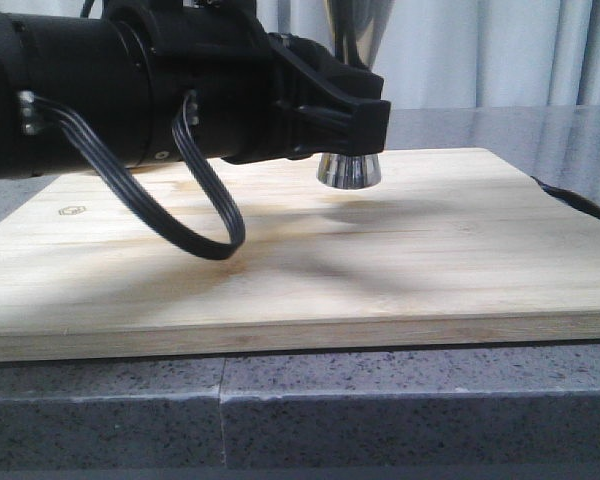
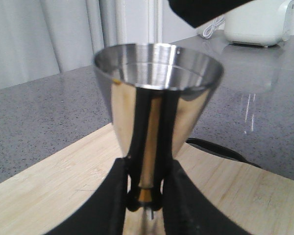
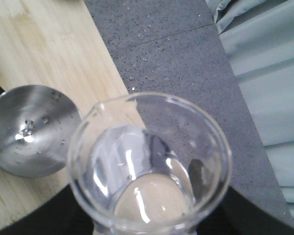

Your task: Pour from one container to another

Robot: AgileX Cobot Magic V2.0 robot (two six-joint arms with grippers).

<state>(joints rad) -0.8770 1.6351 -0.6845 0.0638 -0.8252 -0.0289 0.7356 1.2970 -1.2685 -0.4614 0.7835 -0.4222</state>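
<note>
At frame centre, left tool (image 2: 146,196) clamps jigger (image 2: 157,93); right tool, unseen, apparently grips beaker (image 3: 149,166): tip lip slowly over jigger's mouth

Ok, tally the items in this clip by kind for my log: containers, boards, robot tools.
Metal jigger: 1
Glass beaker: 1
Wooden board: 1
Robot tools: 2, left tool and right tool
Total: 5

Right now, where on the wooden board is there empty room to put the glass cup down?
The wooden board is bare across its near half and right side, from the front edge back to the jigger. It is crowded at the back, just right of centre, where the left end effector grips the jigger, and further left black cables hang above the wood.
</note>
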